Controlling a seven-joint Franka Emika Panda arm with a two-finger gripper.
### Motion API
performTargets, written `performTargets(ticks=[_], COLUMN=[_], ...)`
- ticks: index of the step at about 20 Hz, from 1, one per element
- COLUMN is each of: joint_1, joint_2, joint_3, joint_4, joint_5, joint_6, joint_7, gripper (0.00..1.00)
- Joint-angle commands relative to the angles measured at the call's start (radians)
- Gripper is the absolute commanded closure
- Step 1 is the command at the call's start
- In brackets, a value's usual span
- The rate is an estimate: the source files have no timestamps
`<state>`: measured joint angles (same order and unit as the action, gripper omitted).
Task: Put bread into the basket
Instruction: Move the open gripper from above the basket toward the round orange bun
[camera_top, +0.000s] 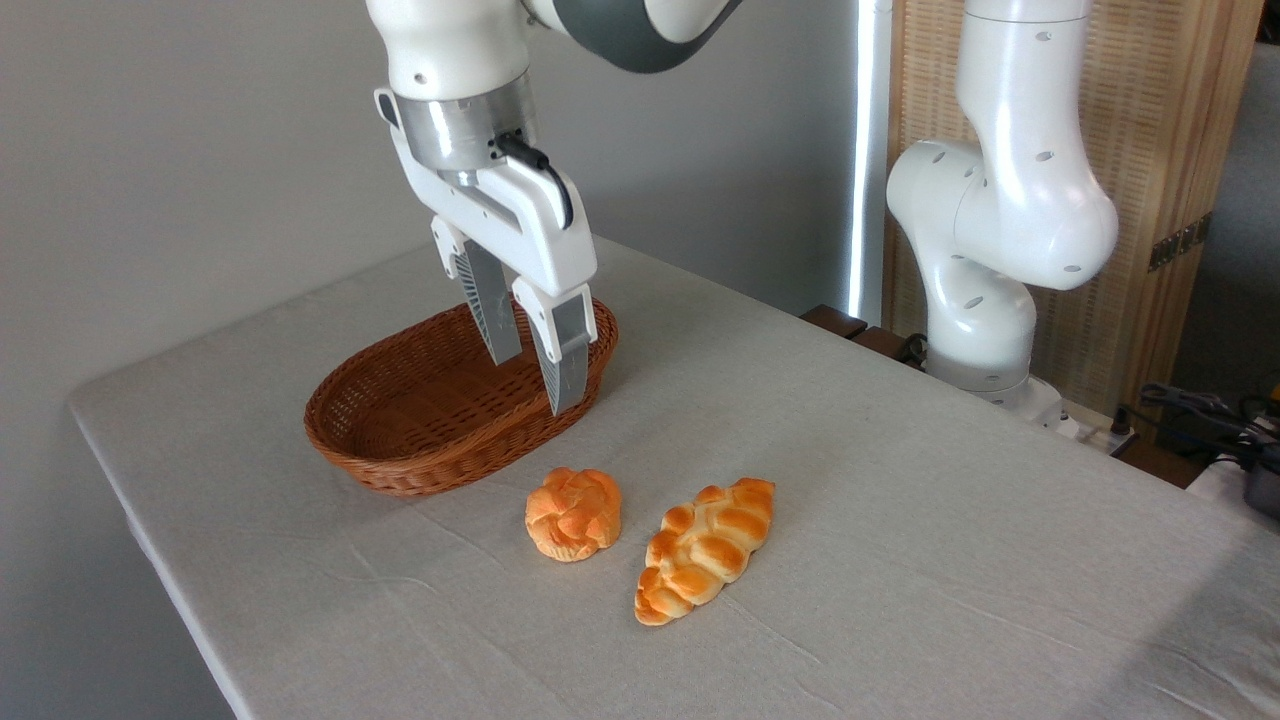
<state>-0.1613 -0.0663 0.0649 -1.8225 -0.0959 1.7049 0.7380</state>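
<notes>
Knotted golden bun (573, 514) on wrinkled grey cloth (900, 520) beside oval woven wicker basket (400, 455), empty spread-fingered gripper (535, 385) above

The gripper (533, 372) hangs over the basket (400, 445), fingers spread with nothing between them. The bun (573, 514) sits on the counter (900, 520) just in front of the basket, apart from it, with the braided loaf (706, 548) close on its right.

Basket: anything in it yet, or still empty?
Empty. The basket shows only bare weave inside; the round bun sits outside it on the table.
</notes>
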Motion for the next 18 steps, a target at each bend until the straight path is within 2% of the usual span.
performTargets(ticks=[1,18], joint_1=[-0.004,-0.012], joint_2=[0.017,0.003], joint_3=[0.007,-0.002], joint_4=[0.015,0.006], joint_5=[0.035,0.032], joint_6=[0.002,0.022], joint_7=[0.006,0.008], gripper=[0.0,0.0])
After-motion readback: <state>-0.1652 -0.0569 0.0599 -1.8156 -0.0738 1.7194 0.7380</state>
